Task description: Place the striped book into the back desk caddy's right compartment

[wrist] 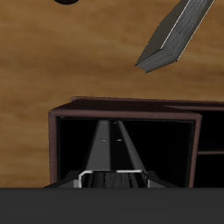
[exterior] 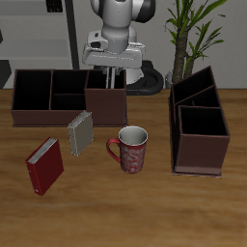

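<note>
Your striped book (wrist: 112, 149) is held in the jaws and hangs down inside the right compartment (exterior: 105, 96) of the back desk caddy (exterior: 53, 101). In the wrist view you look straight down its thin top edge, with the compartment's dark walls on all sides of it and the gripper (wrist: 111, 180) clamped on the near end. From the front, the gripper (exterior: 109, 69) sits directly over that big end section, and the book itself is mostly hidden behind the tall front wall.

So the carry and the alignment look done; what is left, as I judge it, is to lower until the book rests on the compartment floor, let go, and lift straight out. Whether the bottom edge already touches the floor you cannot tell from either view.

Out on the desk (exterior: 145, 207), the plain grey book (exterior: 80, 131) stands just in front of the caddy, near the mug (exterior: 131, 149); the red book (exterior: 43, 166) is nearer the front edge. The other caddy (exterior: 198, 123) stands well apart.
</note>
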